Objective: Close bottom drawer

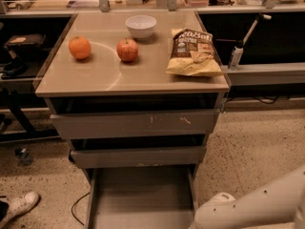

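Note:
The bottom drawer [143,194] is pulled far out of the grey-beige cabinet toward me; I see its flat floor and thin side walls, and its front is cut off by the bottom edge. Above it sit the mid-width drawer front [138,156] and the widest front with white scratch marks [136,124], both slightly open. My white arm [252,206] reaches in from the bottom right, its end just right of the bottom drawer's right wall. The gripper itself lies below the frame edge, out of view.
On the cabinet top lie an orange [79,47], a red apple [127,49], a white bowl [140,26] and a chip bag [193,52]. A person's white shoe [19,206] and a cable [78,209] lie on the speckled floor at left. Benches stand behind and at both sides.

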